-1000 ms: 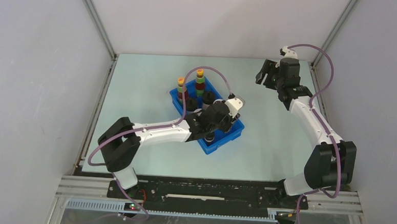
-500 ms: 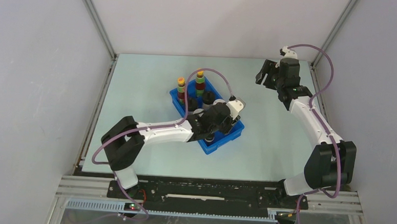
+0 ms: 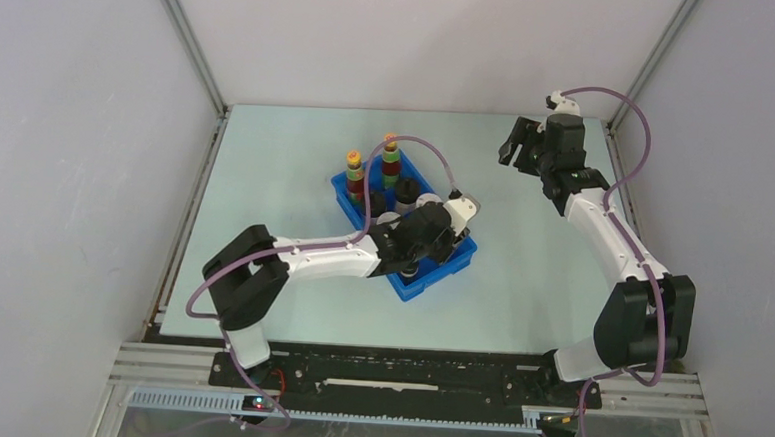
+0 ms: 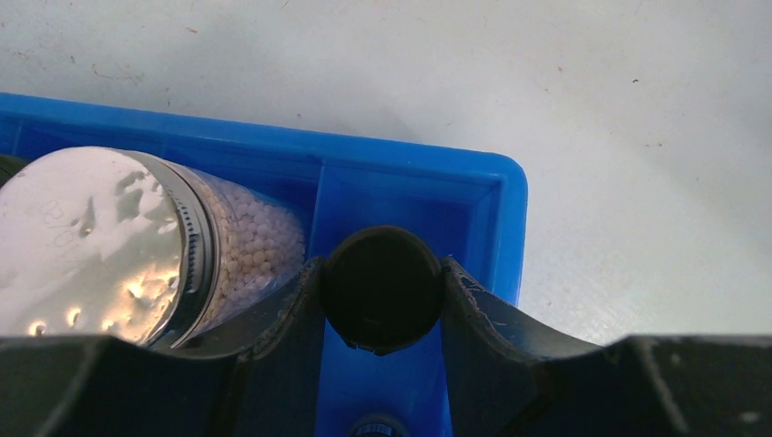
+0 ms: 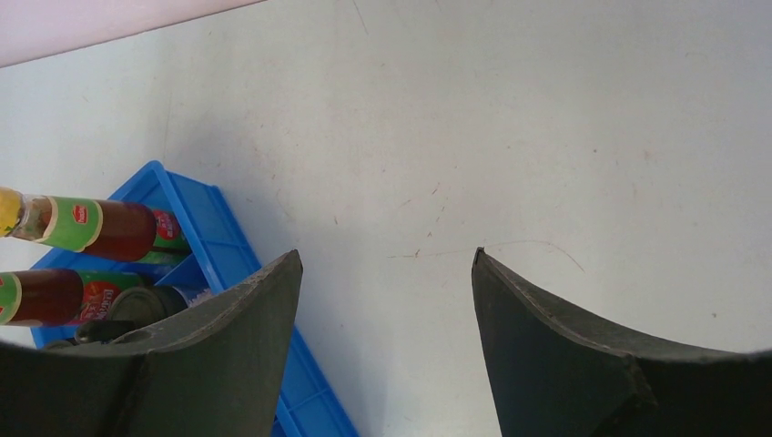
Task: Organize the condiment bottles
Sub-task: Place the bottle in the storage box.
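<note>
While left end effector clamps a black-lidded jar, right end effector gapes; bottle labels unreadable

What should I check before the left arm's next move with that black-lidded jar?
1. Grip: left gripper has a finger on each side of the black-lidded jar: ok.
2. Placement: jar lined up with the corner compartment of the blue tray: ok.
3. Jar seated on the compartment floor: cannot tell.
4. Finger clear of the neighbouring silver-lidded jar: cannot tell, very close.
5. Other arm: right gripper open over the table, away from the tray: ok.
</note>
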Motion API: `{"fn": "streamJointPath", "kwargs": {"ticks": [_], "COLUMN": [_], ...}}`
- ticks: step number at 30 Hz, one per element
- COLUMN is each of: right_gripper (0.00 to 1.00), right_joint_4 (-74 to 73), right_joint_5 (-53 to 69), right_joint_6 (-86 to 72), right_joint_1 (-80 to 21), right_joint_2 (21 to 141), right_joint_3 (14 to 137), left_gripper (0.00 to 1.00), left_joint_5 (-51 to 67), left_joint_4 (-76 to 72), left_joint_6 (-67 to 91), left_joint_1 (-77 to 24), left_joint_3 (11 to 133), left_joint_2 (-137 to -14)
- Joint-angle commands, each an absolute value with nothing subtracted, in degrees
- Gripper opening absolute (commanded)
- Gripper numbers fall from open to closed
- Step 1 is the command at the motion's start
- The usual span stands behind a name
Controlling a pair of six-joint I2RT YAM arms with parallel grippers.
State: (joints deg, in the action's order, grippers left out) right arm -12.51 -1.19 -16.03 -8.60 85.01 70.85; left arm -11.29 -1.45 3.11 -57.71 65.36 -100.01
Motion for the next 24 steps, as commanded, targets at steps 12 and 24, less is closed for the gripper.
{"fn": "streamJointPath", "kwargs": {"ticks": [12, 24], "right_gripper": [0.77, 0.77], "right_joint_4": [-10.7, -10.5], "right_joint_5": [-1.1, -1.1], "right_joint_6": [-17.0, -17.0], "right_joint_1": [-8.1, -8.0], "right_joint_2": [84.3, 84.4], "right_joint_3": [70.7, 70.7], "left_gripper": [0.03, 0.45], "left_joint_5": [-11.6, -11.8], "left_joint_4": [-3.5, -3.4], "left_joint_6": [4.5, 4.2], "left_joint_1": [-57.3, -57.3], "left_joint_3": [65.8, 66.2], "left_joint_2": [-101.3, -101.8]}}
